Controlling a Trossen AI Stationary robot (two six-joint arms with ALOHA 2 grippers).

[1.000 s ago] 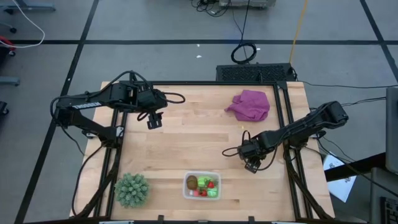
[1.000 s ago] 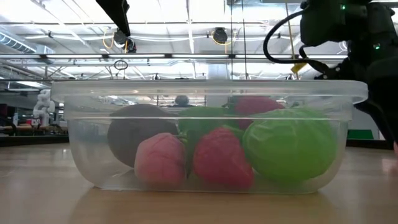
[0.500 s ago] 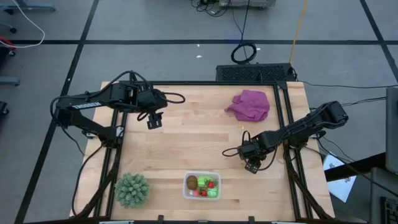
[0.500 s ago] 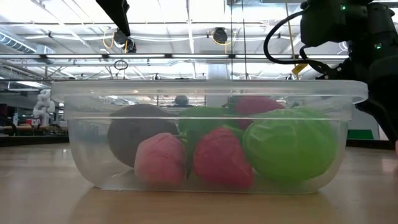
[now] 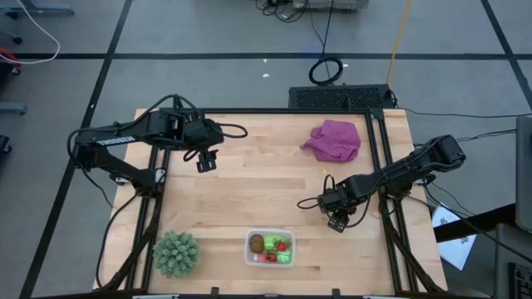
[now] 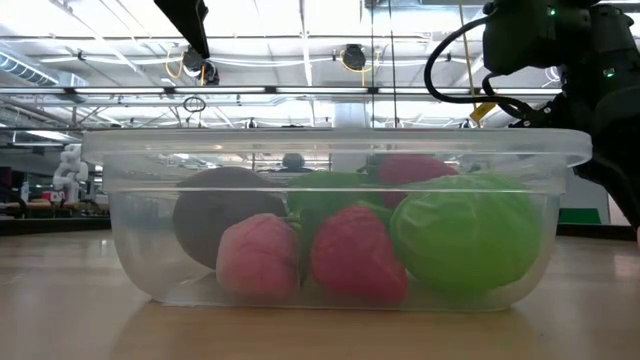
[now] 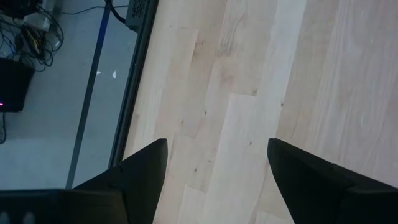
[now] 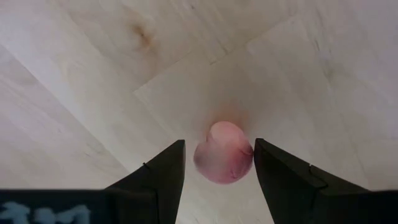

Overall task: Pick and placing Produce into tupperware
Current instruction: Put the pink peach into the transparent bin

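The right gripper (image 8: 216,163) reaches low over the pale wooden table (image 5: 249,191), its dark fingers open around a small, rounded pink strawberry-like piece (image 8: 222,152) (matte, faintly dimpled). Nearer the front edge than this gripper sits the clear plastic rectangular tupperware (image 5: 270,247), holding a brown oval, green and red pieces. The left gripper (image 7: 216,163) hovers far across the table, fingers apart, empty.

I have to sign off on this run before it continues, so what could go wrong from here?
The right gripper has yet to close on the small pink piece; being rounded, it might slip out on the way. The tupperware already looks crowded, so the piece may land on the others and roll out, or the descending gripper may nudge the light container.
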